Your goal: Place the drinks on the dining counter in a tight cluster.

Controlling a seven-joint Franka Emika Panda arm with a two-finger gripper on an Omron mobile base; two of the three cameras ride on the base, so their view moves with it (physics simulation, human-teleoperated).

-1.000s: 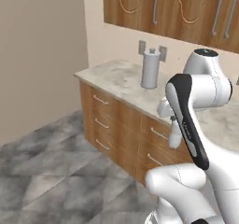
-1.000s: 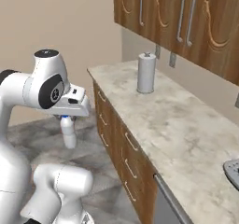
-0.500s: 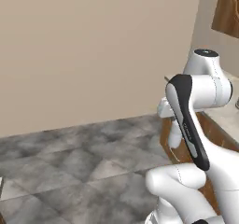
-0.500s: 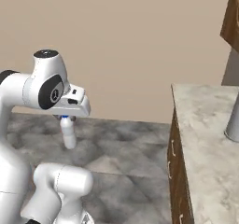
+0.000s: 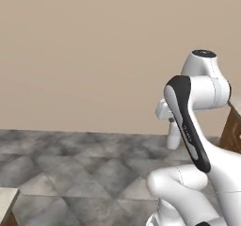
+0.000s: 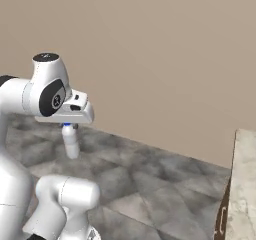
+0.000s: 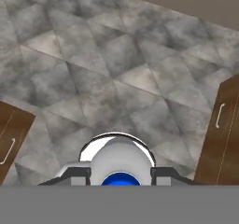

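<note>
A small white bottle with a blue cap (image 6: 71, 144), one of the drinks, hangs upright under my hand, above the grey tiled floor. My gripper (image 6: 67, 128) is shut on its neck just below the cap. In the hand view the bottle (image 7: 122, 157) sits between my two dark fingertips (image 7: 77, 174), seen from above. In the left base view the bottle (image 5: 173, 136) hangs beside my upper arm. A beige-topped corner with a wooden side (image 5: 6, 202) shows at the lower left; I cannot tell whether it is the dining counter.
A marble worktop (image 6: 245, 184) over wooden cabinet fronts stands at the right edge. Wooden cabinet sides (image 7: 219, 129) flank the floor in the hand view. A plain beige wall (image 5: 94, 55) runs behind the open tiled floor (image 5: 80, 168).
The whole picture has swung as the base turns: wall cabinets and worktop slid off to the right, bare wall and floor came in. The bottle stays in my gripper.
</note>
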